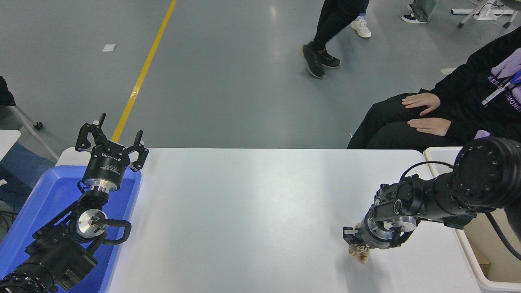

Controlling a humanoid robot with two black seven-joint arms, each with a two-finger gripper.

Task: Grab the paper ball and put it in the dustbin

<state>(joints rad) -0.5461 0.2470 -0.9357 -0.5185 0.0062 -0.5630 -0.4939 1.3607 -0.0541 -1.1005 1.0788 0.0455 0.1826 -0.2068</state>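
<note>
The paper ball (360, 254) is a tan-brown crumpled wad at the right front of the white table (252, 211). My right gripper (358, 244) points down and to the left and is shut on the ball, which hangs just below its fingers close to the tabletop. The dustbin (474, 260) is a white tub at the table's right edge, partly hidden behind my right arm. My left gripper (112, 140) is parked open over the far end of the blue tray at the lower left.
A shallow blue tray (49, 203) lies along the table's left edge under my left arm. A seated person in black (447, 110) is at the far right with hands on their knees. Another person walks across the floor beyond the table.
</note>
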